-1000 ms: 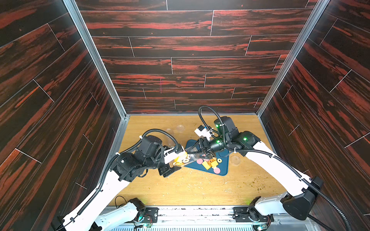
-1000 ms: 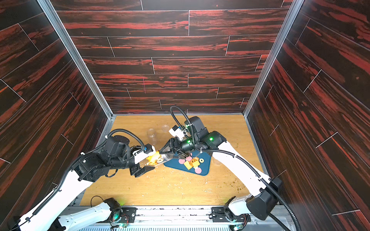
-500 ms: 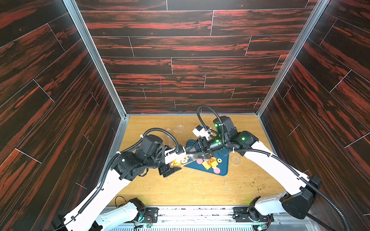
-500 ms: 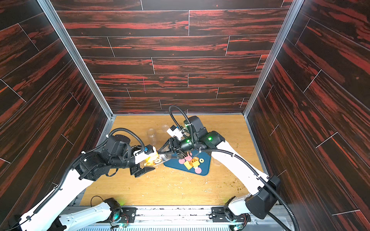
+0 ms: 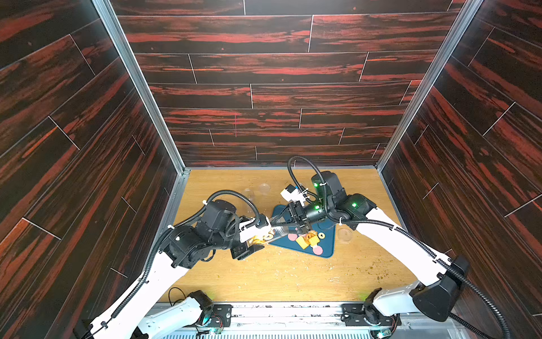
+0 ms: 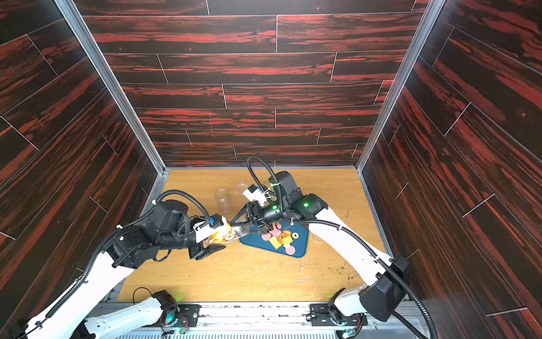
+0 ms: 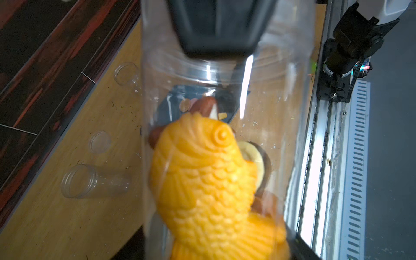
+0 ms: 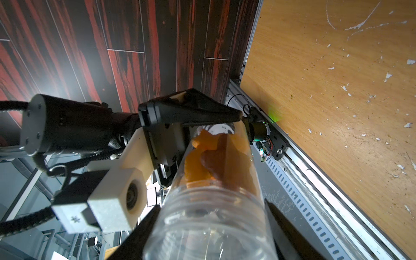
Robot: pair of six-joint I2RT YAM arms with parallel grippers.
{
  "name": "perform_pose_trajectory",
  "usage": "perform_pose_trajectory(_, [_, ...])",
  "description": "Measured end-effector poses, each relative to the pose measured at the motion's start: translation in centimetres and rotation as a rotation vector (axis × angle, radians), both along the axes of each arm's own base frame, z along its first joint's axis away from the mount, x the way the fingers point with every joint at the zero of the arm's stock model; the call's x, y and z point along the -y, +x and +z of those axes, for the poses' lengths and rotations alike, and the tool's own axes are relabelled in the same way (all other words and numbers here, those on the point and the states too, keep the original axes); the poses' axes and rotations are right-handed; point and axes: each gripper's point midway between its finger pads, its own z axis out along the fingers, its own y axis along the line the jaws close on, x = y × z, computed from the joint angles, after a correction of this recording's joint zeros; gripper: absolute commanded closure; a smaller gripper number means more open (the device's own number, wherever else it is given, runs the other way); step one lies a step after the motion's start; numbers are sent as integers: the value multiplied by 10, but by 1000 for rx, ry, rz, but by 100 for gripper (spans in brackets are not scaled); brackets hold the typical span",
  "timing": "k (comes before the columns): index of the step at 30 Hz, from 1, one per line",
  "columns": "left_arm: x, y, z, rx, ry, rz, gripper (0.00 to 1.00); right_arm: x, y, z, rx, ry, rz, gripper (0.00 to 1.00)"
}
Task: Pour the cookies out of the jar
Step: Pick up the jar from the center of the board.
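Note:
A clear jar (image 5: 265, 236) (image 6: 228, 234) hangs level above the table between my two arms. My left gripper (image 5: 261, 236) (image 6: 219, 236) is shut on its body near the closed end. Inside lie cookies: a big orange fish shape (image 7: 202, 180), a pale ring (image 7: 252, 155) and brown pieces (image 8: 216, 162). My right gripper (image 5: 272, 224) (image 8: 211, 203) is open, its jaws standing just off the threaded neck on either side. More cookies (image 5: 306, 240) (image 6: 281, 240), pink discs, yellow squares and a ring, lie on the blue tray (image 5: 325, 234).
An empty clear jar (image 5: 249, 195) (image 7: 90, 182) lies on its side behind the arms, with a clear lid (image 5: 264, 187) beside it. Another lid (image 5: 344, 234) sits right of the tray. Crumbs litter the wooden table (image 5: 293, 278). Dark walls close three sides.
The jar has stayed level between the arms. My left jaws have drawn in on its body, and my right jaws have eased apart at the neck.

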Motion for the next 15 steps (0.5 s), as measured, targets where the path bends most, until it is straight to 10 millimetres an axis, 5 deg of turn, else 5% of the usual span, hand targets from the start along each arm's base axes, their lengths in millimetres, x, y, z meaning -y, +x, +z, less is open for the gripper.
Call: perform_pose_trajectory(15, [0, 2, -3, -17, -12, 23, 56, 11, 13, -1, 0, -7, -40, 13])
